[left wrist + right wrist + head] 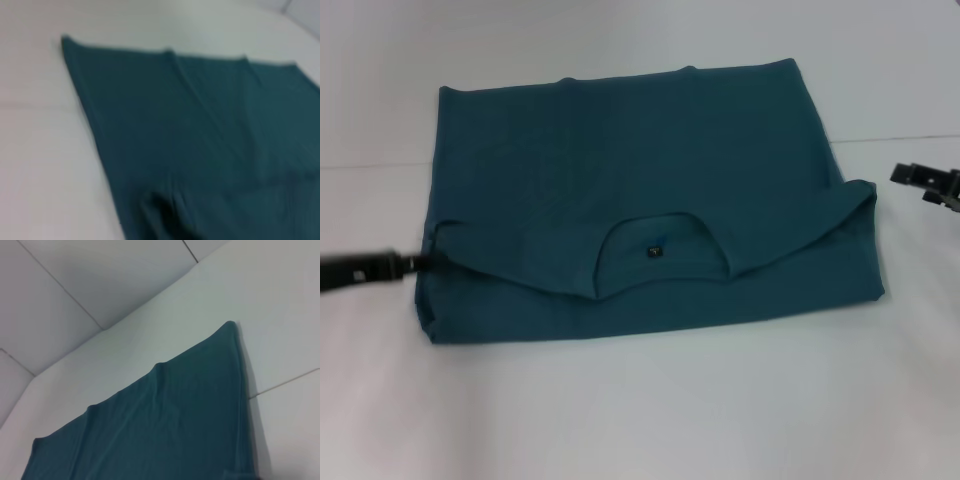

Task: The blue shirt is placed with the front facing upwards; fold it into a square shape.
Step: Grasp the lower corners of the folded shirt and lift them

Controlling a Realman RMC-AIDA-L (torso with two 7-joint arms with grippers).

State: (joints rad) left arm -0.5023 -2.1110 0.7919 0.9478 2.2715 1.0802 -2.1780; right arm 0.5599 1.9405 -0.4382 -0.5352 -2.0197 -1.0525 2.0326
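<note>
Left claw (420, 262) seen touching the folded blue shirt (640, 170) at its edge, grip state not discernible, right claw (928, 184) held apart, open.

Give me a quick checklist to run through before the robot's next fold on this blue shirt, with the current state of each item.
1. Blue shirt partly folded, collar end laid over the body: ok.
2. Shape already square: not ok, it reads wider than deep.
3. Folded flap lying even: not ok, its edge curves and the shirt's right corner bulges.
4. Left hand at the shirt's left edge: ok; grip on the cloth: cannot tell.
5. Right hand off the shirt, beside its right edge: ok.
6. Table in front of the shirt bare: ok.
</note>
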